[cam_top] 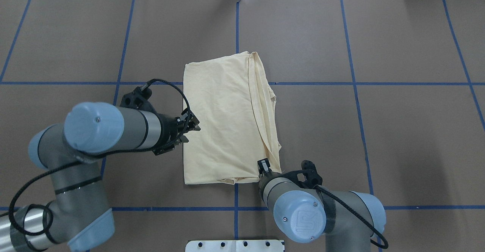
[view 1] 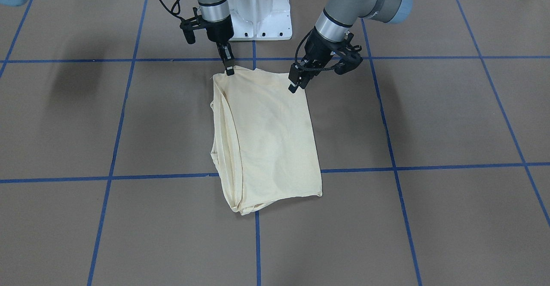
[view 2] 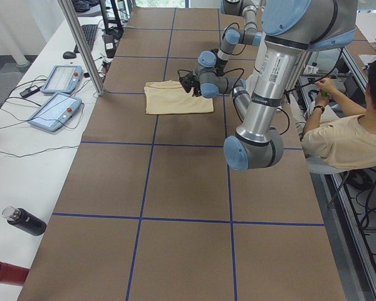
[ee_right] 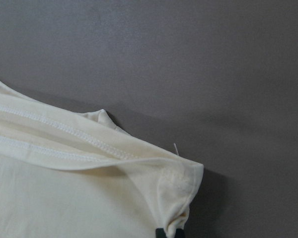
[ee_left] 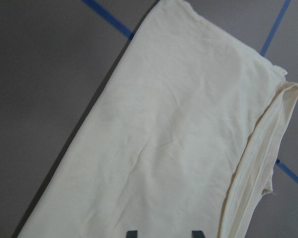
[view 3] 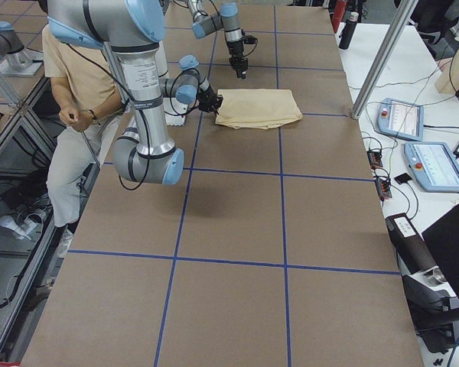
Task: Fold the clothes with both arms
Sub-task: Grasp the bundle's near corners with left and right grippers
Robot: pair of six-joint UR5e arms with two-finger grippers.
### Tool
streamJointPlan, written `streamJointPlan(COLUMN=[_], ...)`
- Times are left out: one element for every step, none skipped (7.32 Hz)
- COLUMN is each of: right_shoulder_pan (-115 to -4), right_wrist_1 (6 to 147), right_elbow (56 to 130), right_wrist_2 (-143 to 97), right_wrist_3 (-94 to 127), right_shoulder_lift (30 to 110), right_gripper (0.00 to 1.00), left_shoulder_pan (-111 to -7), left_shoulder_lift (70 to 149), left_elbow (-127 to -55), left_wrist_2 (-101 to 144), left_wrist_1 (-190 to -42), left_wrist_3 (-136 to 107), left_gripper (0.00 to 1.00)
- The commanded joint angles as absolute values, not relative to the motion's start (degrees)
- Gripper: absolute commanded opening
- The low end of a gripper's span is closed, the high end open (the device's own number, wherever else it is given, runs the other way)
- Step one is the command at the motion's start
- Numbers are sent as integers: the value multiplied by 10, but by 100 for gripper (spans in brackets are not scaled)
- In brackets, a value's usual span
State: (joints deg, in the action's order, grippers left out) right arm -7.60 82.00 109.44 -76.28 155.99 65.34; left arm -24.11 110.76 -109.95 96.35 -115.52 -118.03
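Now right fingers (view 1: 227, 65) pinching folded T-shirt (view 1: 266, 135) corner; left fingers (view 1: 293, 86) spread over its edge

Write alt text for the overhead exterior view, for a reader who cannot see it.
A folded cream-yellow shirt lies in the middle of a brown table gridded with blue tape. The left gripper hovers open at the shirt's left edge, and the right gripper pinches its near right corner.
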Motion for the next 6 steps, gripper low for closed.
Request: streamJointPlan(right_shoulder_pan=[-73, -73, -72, -71, -71, -69], right_wrist_1=[820, 820, 820, 820, 820, 820], right_elbow=[1096, 1096, 1096, 1096, 1096, 1096], right_wrist_2=[-762, -762, -762, -762, -762, -762], right_wrist_3=[1559, 1559, 1559, 1559, 1559, 1559], right_shoulder_lift=[656, 656, 656, 656, 656, 656], right_gripper=[0, 0, 0, 0, 0, 0], left_shoulder_pan=[-172, -134, -127, -127, -127, -127], left_shoulder_lift=[1069, 1068, 1072, 1071, 1071, 1070], left_elbow=[-1104, -1093, -1079, -1080, -1085, -1085], left_wrist_2=[888, 887, 888, 888, 889, 890], left_wrist_1=[-1158, -1158, -1158, -1158, -1158, -1158], left_wrist_3=[-1267, -1285, -1286, -1287, -1287, -1287], left_gripper=[53, 53, 52, 52, 52, 52])
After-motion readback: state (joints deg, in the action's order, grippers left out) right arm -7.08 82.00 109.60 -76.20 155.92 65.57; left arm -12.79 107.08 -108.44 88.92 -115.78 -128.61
